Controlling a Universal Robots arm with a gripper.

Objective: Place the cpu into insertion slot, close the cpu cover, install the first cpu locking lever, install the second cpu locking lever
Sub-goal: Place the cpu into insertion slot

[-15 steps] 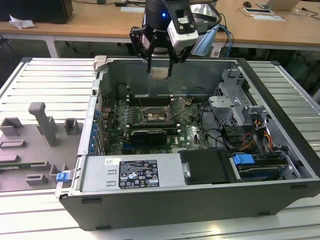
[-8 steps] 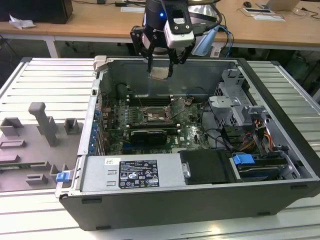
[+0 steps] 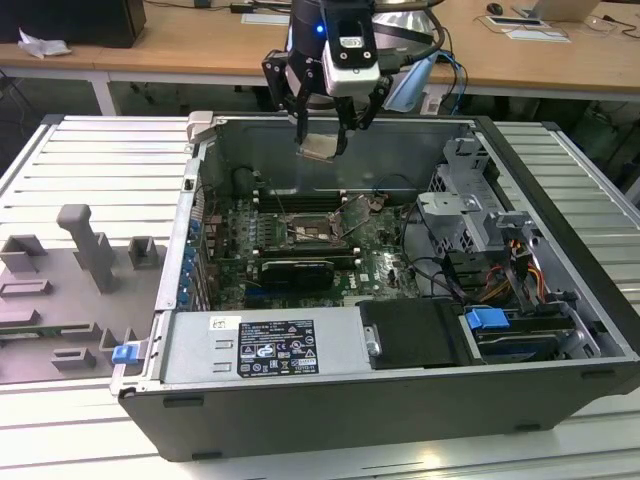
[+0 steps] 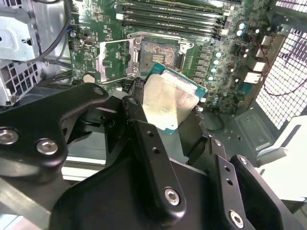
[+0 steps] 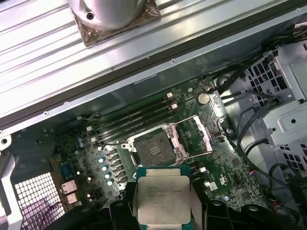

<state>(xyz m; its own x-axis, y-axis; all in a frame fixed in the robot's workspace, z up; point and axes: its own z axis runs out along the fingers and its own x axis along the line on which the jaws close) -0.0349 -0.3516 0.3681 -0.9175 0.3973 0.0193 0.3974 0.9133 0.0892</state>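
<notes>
My gripper (image 3: 322, 138) hangs over the inside of the open computer case, shut on the cpu (image 3: 320, 150), a flat square chip with a pale metal face. In both wrist views the cpu (image 4: 168, 103) (image 5: 163, 199) sits between the black fingers (image 4: 136, 117), well above the board. The insertion slot (image 3: 318, 232) (image 5: 152, 151) (image 4: 160, 52) lies uncovered below, dark in the centre with a silvery rim. Beside the slot the cpu cover (image 3: 358, 212) (image 5: 194, 136) (image 4: 115, 60) stands swung up.
Long black memory slots (image 5: 134, 117) run along the slot's far side, and a black graphics card (image 3: 298, 272) lies on its near side. Drive cages and cables (image 3: 480, 240) fill the exterior view's right. A grey fixture tray (image 3: 70, 290) lies outside the case on the left.
</notes>
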